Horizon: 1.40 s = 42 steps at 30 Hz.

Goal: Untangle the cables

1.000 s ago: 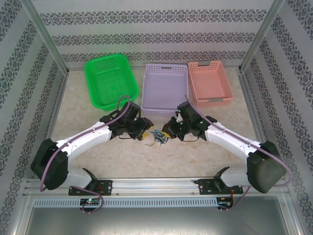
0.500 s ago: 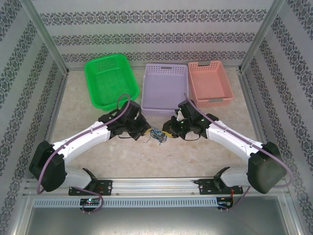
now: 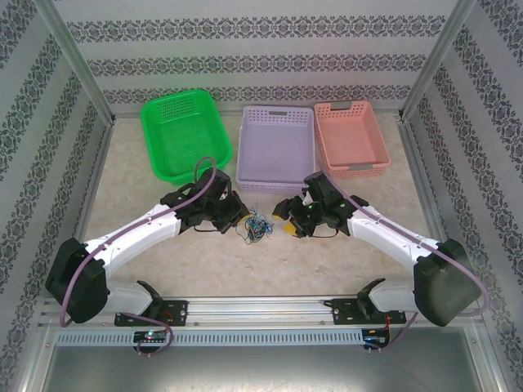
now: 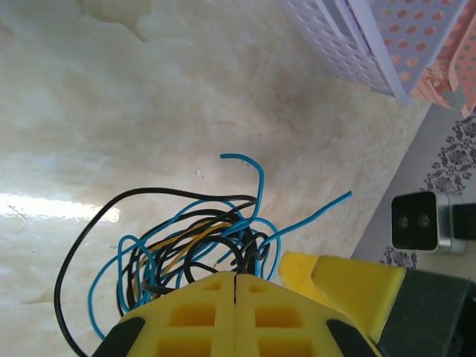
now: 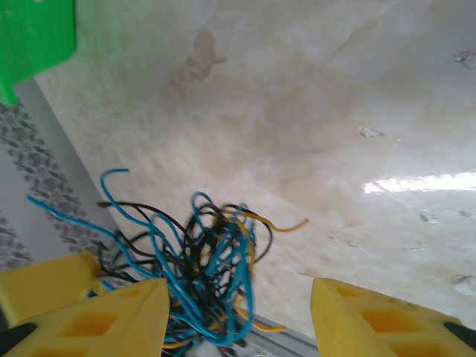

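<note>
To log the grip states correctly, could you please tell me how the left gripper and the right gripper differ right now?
The left gripper has its fingers pressed together on the cables; the right gripper has its fingers spread wide, clamping nothing. Strands run into the left gripper's closed tips, while the tangle lies clear of the right gripper's open ones. Both have yellow fingers and point toward the tangle.

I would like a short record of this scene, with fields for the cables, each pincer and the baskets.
cables: one tangle of thin black, blue and yellow wires, between the two pincers
left pincer: shut on the tangle
right pincer: open, facing the tangle
baskets: green plastic basket, lilac plastic basket, pink plastic basket, in a row at the far side, all look empty
</note>
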Motion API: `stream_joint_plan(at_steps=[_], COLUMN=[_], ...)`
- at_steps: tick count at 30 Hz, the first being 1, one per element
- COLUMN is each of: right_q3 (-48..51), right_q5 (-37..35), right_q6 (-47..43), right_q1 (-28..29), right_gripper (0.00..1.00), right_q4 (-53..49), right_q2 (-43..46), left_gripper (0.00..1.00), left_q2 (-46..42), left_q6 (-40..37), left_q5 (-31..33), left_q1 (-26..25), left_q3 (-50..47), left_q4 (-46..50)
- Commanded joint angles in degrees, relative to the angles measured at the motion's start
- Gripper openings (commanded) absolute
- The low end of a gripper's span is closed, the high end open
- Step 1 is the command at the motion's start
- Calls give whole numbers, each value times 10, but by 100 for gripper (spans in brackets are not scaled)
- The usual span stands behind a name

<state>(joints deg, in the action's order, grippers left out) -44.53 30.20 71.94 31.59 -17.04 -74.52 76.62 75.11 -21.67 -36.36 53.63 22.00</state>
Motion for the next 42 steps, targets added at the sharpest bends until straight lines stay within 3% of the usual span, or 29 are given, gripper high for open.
stream_joint_plan(at_steps=[1, 12, 15, 18, 26, 35, 42], right_q3=[28, 94, 105, 113, 114, 120, 66], right_q5=[16, -9, -19, -35, -57, -72, -107], right_q6=[84, 227, 256, 266, 150, 60, -27], right_q1=[5, 34, 32, 28, -33, -89, -117], right_gripper=[54, 39, 24, 0, 0, 0, 0], right_q4=[87, 246, 281, 291, 110, -8, -112], right_q2=[-10, -50, -55, -48, 41, 116, 131], left_gripper=[0, 0, 0, 0, 0, 0, 0], left_q2=[6, 4, -4, -16, -66, -85, -82], left_q6=[-35, -34, -31, -33, -66, -75, -56], left_q5=[-19, -25, -27, -19, 69, 136, 177], left_q1=[-5, -12, -12, -12, -11, -10, -7], left_q3=[10, 12, 7, 8, 31, 40, 30], left_q4=[-30, -81, -89, -79, 42, 162, 210])
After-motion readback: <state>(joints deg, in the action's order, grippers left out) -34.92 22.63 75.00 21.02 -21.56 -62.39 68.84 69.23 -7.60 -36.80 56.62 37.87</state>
